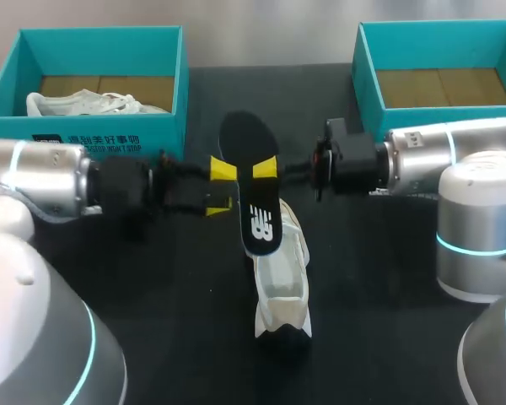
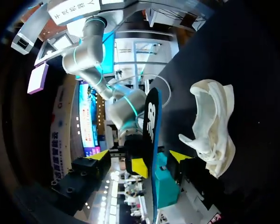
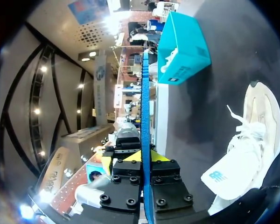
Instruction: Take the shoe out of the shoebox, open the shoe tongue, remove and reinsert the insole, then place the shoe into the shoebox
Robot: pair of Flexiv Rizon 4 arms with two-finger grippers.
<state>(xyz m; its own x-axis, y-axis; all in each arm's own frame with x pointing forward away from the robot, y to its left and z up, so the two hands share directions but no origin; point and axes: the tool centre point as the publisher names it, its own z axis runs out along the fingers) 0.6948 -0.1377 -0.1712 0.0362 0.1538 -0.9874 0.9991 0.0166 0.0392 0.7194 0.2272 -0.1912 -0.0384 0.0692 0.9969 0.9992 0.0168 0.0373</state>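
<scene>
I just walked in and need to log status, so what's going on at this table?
The right tool is shut on the black insole, holding it on edge over the table. The left tool is open beside the insole, not gripping it. The white shoe lies on the table outside the boxes. The right shoebox is empty. The left shoebox holds another shoe.
</scene>
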